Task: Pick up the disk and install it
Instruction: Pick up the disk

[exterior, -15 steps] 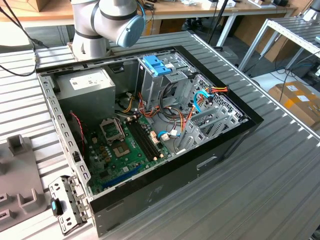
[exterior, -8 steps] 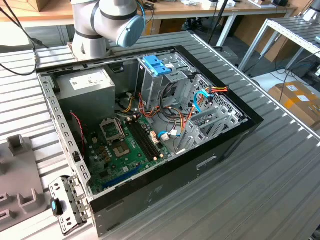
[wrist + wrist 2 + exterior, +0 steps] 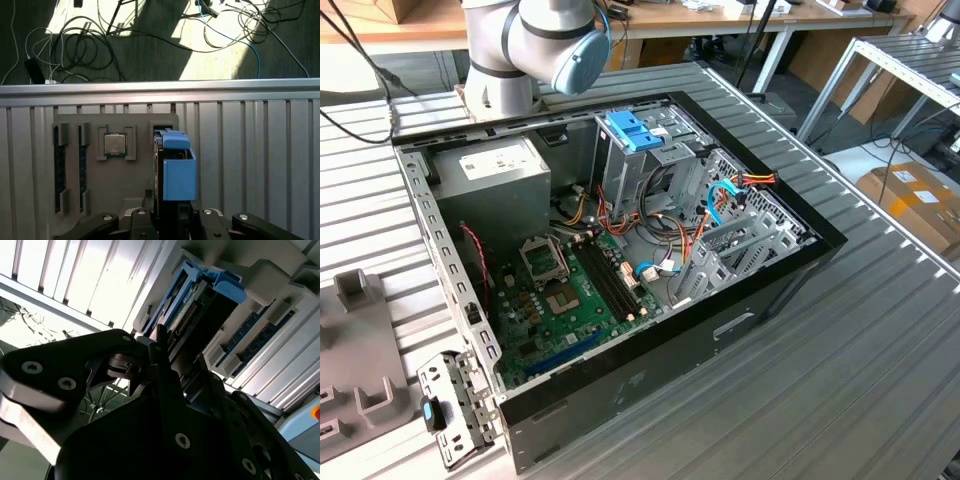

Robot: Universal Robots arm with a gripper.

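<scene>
Disk [image 3: 174,165] clamped edge-on between fingers [image 3: 162,360], held over grey fixture tray [image 3: 115,195] on bench [image 3: 260,175]. Pick-up judged done. Install left: drive cage [image 3: 655,165] at 12 o'clock of computer case [image 3: 620,400].

Smooth blue plastic frame on the disk [image 3: 178,172], matt black pincer [image 3: 168,214], dull grey ribbed metal table [image 3: 880,350]

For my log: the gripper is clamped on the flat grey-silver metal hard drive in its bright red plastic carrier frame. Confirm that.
Not quite: the carrier frame is bright blue, not red, as both wrist views show. The rest stands: the gripper is clamped on the flat grey-silver metal hard drive in that frame.
</scene>
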